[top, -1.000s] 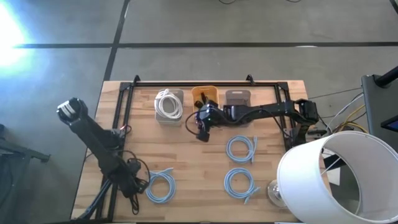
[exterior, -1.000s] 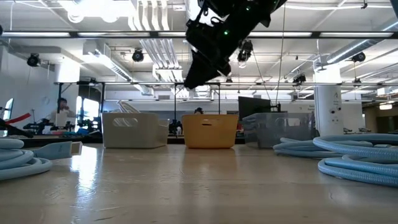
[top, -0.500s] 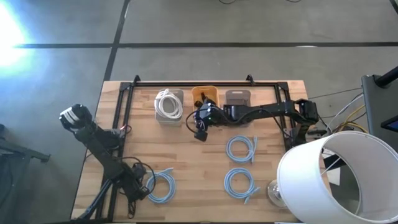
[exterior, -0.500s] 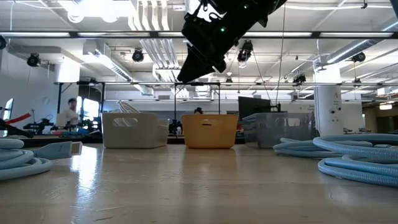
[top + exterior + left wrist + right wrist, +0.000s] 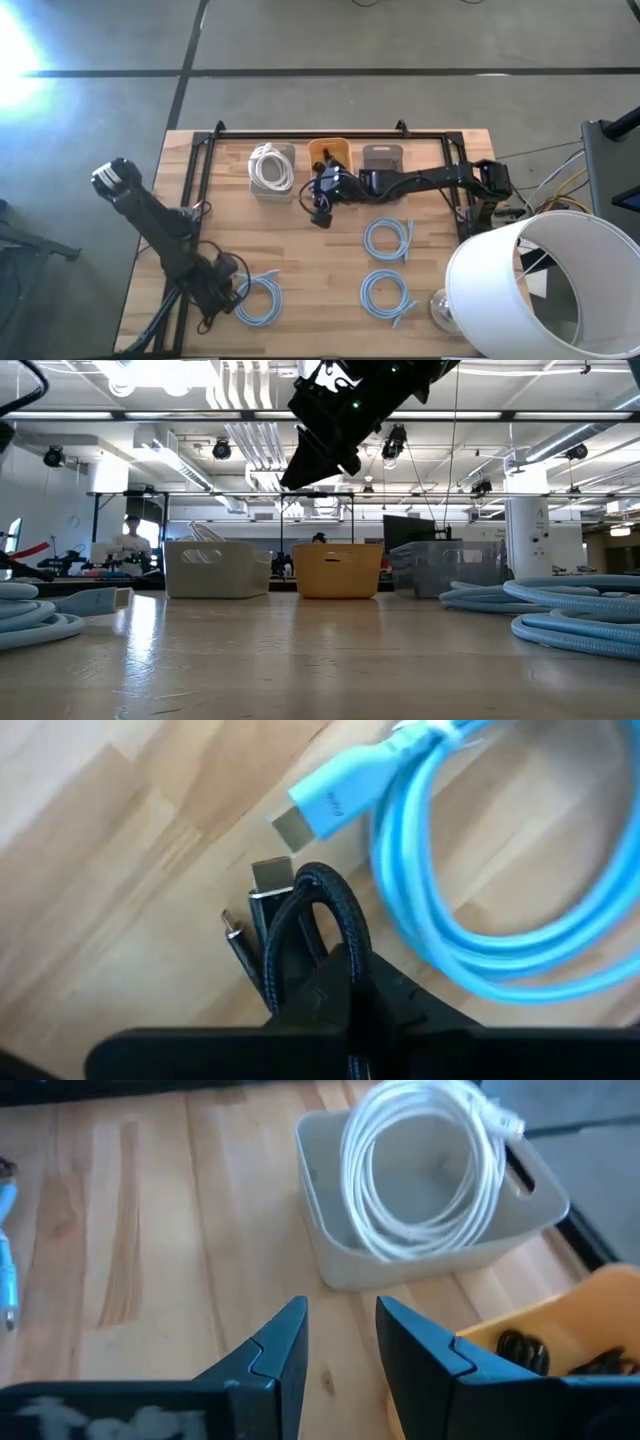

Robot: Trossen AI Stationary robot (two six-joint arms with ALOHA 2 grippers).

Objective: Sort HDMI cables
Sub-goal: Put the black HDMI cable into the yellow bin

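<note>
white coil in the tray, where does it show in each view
High view: white coil in the pale tray, upper left of centre.
Low view: only its top, above that tray's wall, left of centre.
Left wrist view: not in it.
Right wrist view: top centre, in the tray.
Shared landmark: the orange tray beside it.

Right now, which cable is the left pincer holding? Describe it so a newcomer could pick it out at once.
Start at the wooden table's corner by the left arm's base, where a light-blue round cable coil lies. The left pincer sits beside that coil, shut on a short black braided cable bundle. Unlike the flat blue coil, it is dark, narrow and folded into a tight loop, its metal plugs poking out.
</note>
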